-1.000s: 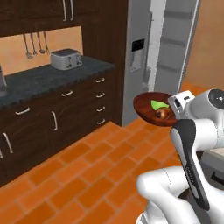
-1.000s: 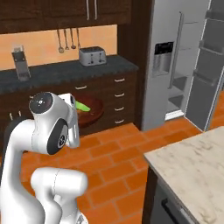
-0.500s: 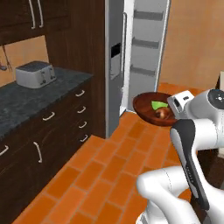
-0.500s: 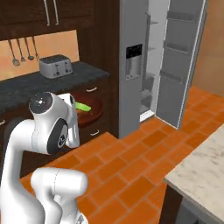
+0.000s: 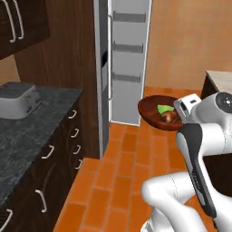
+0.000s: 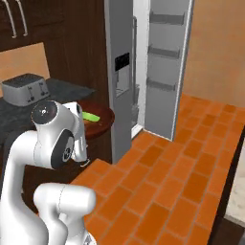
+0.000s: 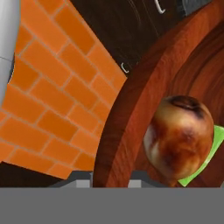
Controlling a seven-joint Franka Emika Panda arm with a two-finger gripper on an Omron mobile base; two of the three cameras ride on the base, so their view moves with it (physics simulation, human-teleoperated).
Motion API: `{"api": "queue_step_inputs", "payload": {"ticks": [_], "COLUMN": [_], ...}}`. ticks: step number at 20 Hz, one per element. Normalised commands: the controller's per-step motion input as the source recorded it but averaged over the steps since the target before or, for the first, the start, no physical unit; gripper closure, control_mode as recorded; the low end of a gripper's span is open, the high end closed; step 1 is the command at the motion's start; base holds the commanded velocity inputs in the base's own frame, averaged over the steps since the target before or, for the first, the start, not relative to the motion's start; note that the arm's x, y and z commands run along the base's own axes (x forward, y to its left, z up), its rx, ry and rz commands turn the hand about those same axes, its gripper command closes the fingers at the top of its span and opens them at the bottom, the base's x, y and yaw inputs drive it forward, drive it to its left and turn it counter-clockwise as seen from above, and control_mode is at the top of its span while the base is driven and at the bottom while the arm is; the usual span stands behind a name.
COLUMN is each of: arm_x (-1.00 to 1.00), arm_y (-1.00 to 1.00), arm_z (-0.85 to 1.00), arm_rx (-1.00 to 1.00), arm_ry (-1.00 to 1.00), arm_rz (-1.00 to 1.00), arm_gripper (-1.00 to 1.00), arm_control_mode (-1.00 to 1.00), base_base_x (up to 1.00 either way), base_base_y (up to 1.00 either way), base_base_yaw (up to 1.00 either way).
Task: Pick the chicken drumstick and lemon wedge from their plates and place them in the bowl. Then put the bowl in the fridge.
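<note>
- Gripper [image 7: 111, 178]: its fingertips [image 7: 83, 180] rise either side of the bowl's rim, one outside the wall and one inside, clamped on it.
- Bowl [image 5: 154, 111]: dark reddish-brown wood, held in the air by its near rim, roughly level over the brick floor [image 5: 131, 167]. In the right base view the bowl [image 6: 101, 122] pokes out from behind the arm's upper joint.
- Drumstick [image 7: 179, 136]: inside the bowl, just past the inner finger; its fat brown end faces the hand camera. In the left base view it is a small brown lump [image 5: 168, 117] close to the wrist.
- Lemon wedge [image 5: 165, 109]: bright green, inside the bowl, lying beyond the drumstick from the fingers and touching it. In the hand view a green edge [image 7: 205, 162] shows from under the drumstick.
- Fridge [image 6: 125, 67]: silver-grey, black dispenser panel on the front, ahead of the bowl and well apart from the fingers. Its door [image 5: 129, 59] is open, with shelf rails on the inner face.
- Toaster [image 5: 17, 100]: silver, on the dark counter [image 5: 31, 136], far to the left of the fingers.
- Drawers [image 5: 74, 136]: dark wood with pale handles, under the counter.
</note>
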Motion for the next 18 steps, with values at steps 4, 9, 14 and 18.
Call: {"api": "queue_step_inputs", "payload": {"ticks": [4, 9, 14, 18], "arm_x": [0.0, 0.0, 0.0, 0.0], "arm_y": [0.0, 0.0, 0.0, 0.0], "arm_z": [0.0, 0.0, 0.0, 0.0], "arm_rx": [0.0, 0.0, 0.0, 0.0], "arm_ry": [0.0, 0.0, 0.0, 0.0], "arm_rz": [0.0, 0.0, 0.0, 0.0], "arm_gripper": [1.0, 1.0, 1.0, 1.0], "arm_control_mode": [1.0, 1.0, 1.0, 1.0], "base_base_x": [1.0, 1.0, 1.0, 1.0], "base_base_y": [0.48, -0.03, -0.13, -0.36], "base_base_yaw": [-0.38, -0.17, 0.06, 0.23]}}
